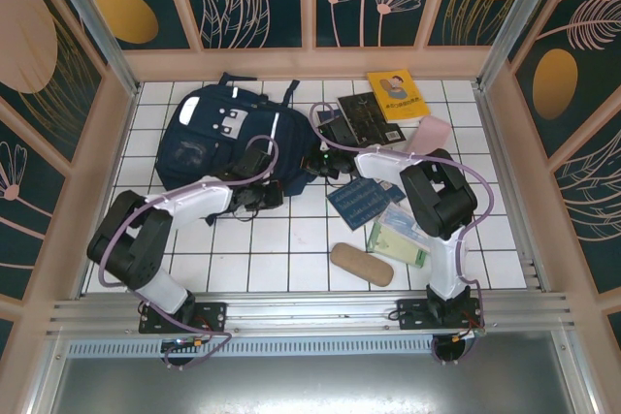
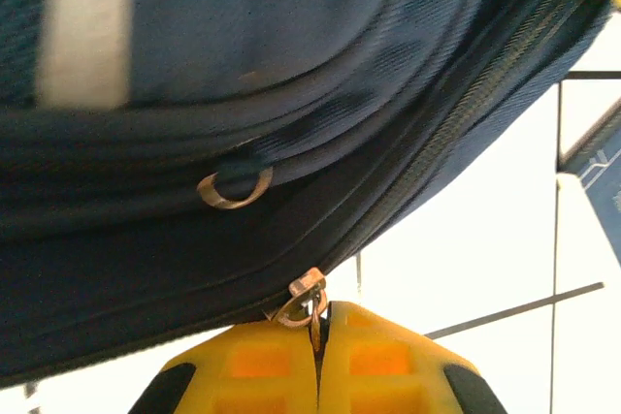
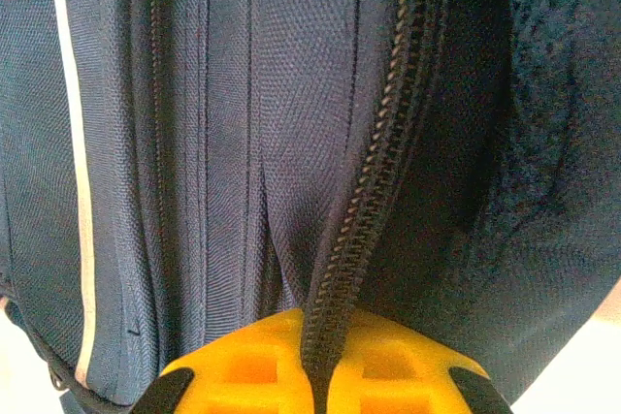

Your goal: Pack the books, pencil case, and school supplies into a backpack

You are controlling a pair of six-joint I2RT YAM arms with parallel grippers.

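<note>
Left pincer (image 2: 318, 341) is clamped tight on the zipper pull (image 2: 303, 300) of the backpack (image 2: 243, 94). Right pincer (image 3: 320, 361) pinches its zipper seam (image 3: 374, 191), which appears closed.

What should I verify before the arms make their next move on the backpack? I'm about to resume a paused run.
1. Left gripper shut on the zip pull: ok, the metal pull sits pinched between its fingers.
2. Right gripper shut on the zipper: ok, the teeth run down between its fingers.
3. Backpack open for packing: not ok, the teeth are meshed in both wrist views.
4. Books out of the pulling path: ok, they lie on the table to the right of the bag.
5. Straps free of both arms: cannot tell.
</note>
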